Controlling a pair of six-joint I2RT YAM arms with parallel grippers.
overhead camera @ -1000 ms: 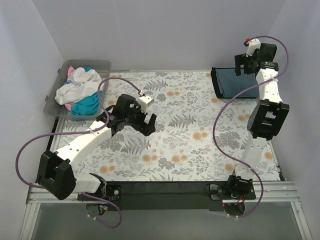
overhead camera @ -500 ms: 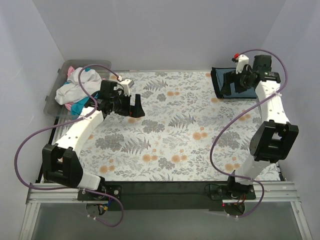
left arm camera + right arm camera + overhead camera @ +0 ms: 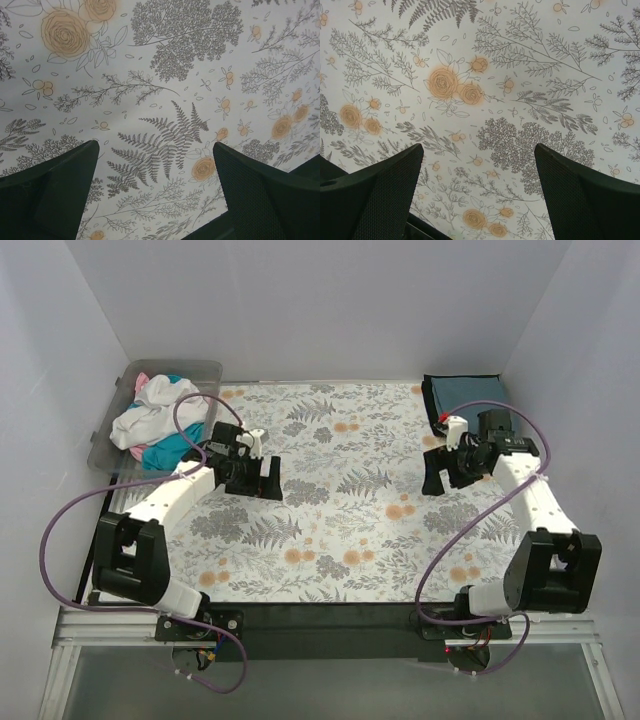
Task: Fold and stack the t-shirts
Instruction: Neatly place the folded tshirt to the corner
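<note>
A heap of t-shirts, white (image 3: pixel 152 411) on top with teal (image 3: pixel 172 449) and a bit of pink (image 3: pixel 141 381), fills the clear bin (image 3: pixel 205 371) at the back left. A folded slate-blue t-shirt (image 3: pixel 468 401) lies at the back right corner. My left gripper (image 3: pixel 272 480) hangs open over the left part of the floral cloth (image 3: pixel 340 510), just right of the bin. My right gripper (image 3: pixel 432 473) is open over the cloth in front of the folded shirt. Both wrist views show only patterned cloth between the wide fingers (image 3: pixel 55 185) (image 3: pixel 375 192).
White walls close in the back and both sides. A black strip with both arm bases (image 3: pixel 320 620) runs along the near edge. Purple cables (image 3: pixel 60 530) loop beside each arm.
The right arm has swung down and forward from the folded shirt to the cloth in front of it. The left gripper has shifted slightly to the left. Both stay open.
</note>
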